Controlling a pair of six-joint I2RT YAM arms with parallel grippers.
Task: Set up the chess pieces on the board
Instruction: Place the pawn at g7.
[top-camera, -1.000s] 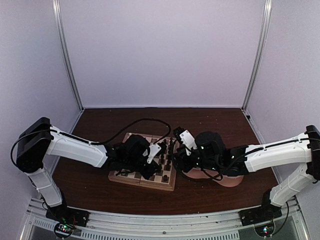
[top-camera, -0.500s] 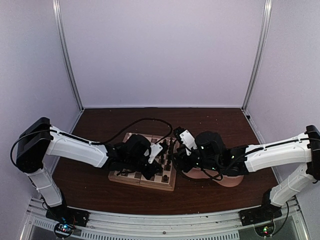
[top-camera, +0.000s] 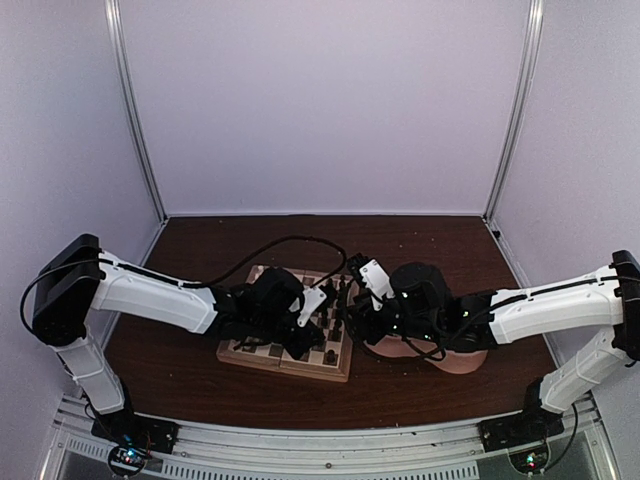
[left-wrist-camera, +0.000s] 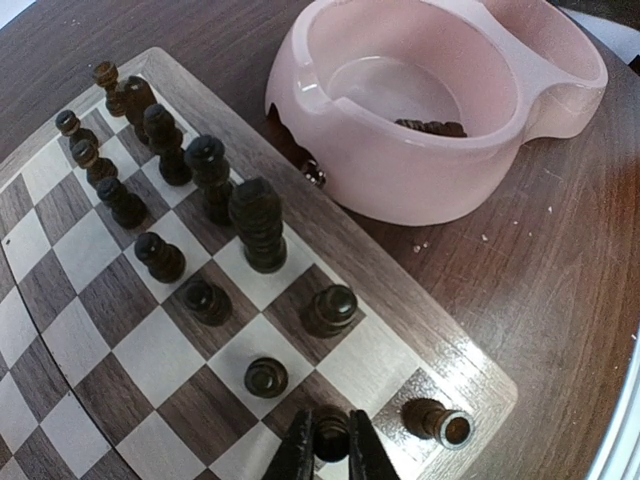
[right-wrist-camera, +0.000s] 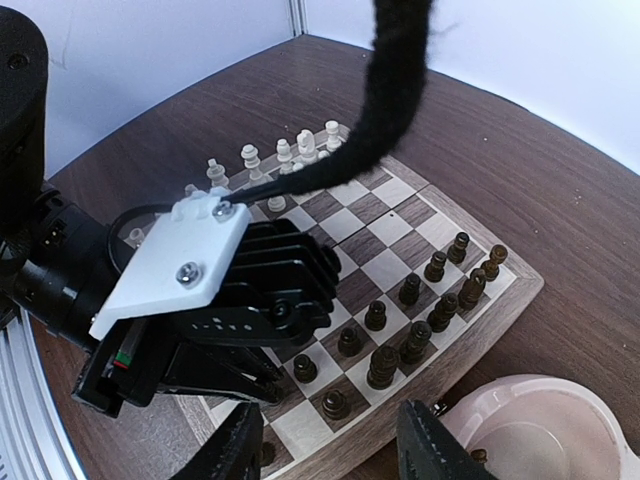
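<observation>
left gripper (left-wrist-camera: 331, 445) is pinching a dark pawn (left-wrist-camera: 331, 428) near the board's (left-wrist-camera: 400, 310) corner, beside a standing piece (left-wrist-camera: 437, 422); right gripper (right-wrist-camera: 335, 440) is hovering partly open.

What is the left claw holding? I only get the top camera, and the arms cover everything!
Observer: The left wrist view shows it. The left gripper is shut on a dark chess piece near the corner of the board.
Operator: Are any pieces lying down?
Observer: No, a second dark piece stands upright at that corner, just beside the held one.
Operator: And the right claw, has it got one too?
Observer: No. In the right wrist view the right gripper is open, with nothing between its fingers.
</observation>
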